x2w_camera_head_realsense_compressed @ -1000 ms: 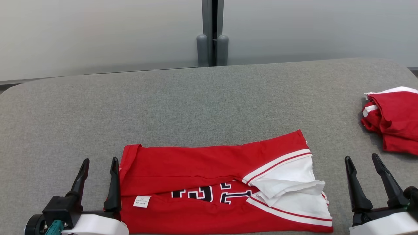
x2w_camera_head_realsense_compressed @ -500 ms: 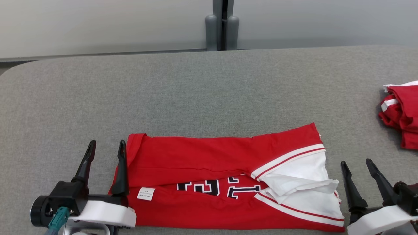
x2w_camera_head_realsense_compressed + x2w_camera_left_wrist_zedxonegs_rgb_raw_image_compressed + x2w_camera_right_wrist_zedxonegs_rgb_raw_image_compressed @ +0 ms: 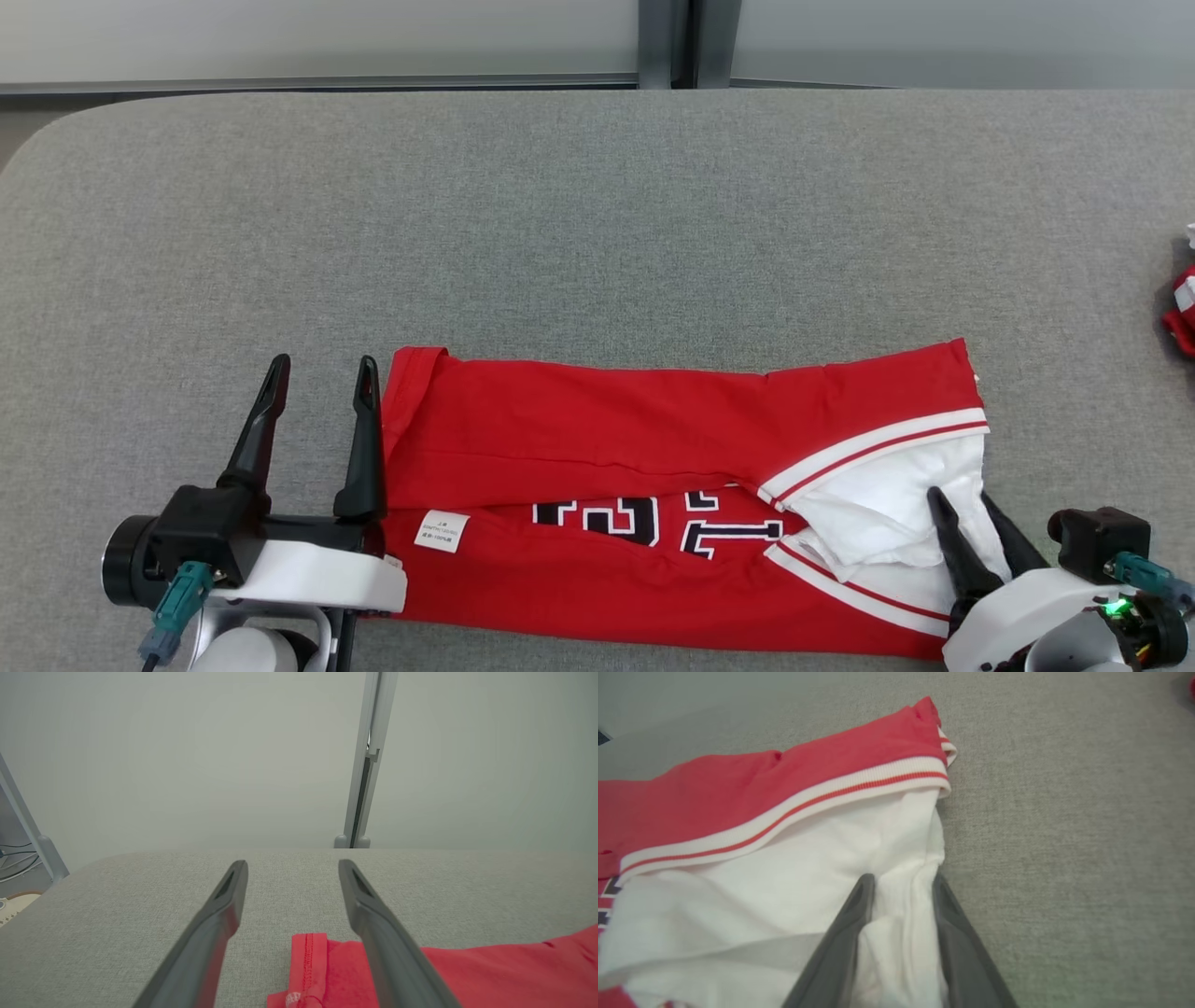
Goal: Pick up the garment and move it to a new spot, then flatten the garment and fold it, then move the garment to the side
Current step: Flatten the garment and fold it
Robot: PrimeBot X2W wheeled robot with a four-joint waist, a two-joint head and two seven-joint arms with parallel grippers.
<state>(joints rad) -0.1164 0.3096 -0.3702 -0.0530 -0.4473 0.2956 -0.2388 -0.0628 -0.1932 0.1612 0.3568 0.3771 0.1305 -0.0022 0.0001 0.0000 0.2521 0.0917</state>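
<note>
The red garment (image 3: 579, 439) lies folded in a long strip near the table's front edge, black numbers showing and a white sleeve (image 3: 887, 495) at its right end. My left gripper (image 3: 324, 364) stands open at the garment's left edge (image 3: 490, 970); its right finger rests over the red hem and nothing is between the fingers. My right gripper (image 3: 959, 497) is down on the white sleeve. In the right wrist view its fingers (image 3: 903, 879) have narrowed around a ridge of white cloth (image 3: 784, 868) that fills the gap. Whether they pinch it firmly is unclear.
The grey padded table (image 3: 597, 215) stretches wide behind the garment. Another red and white piece of clothing (image 3: 1181, 317) peeks in at the right edge. A white care label (image 3: 443, 530) lies on the garment near the left gripper. A wall with a metal post (image 3: 362, 788) stands behind.
The head camera has tilted down, shifting the whole picture. My right gripper has moved left onto the white sleeve and its fingers have drawn closer together. The left gripper stays open beside the hem.
</note>
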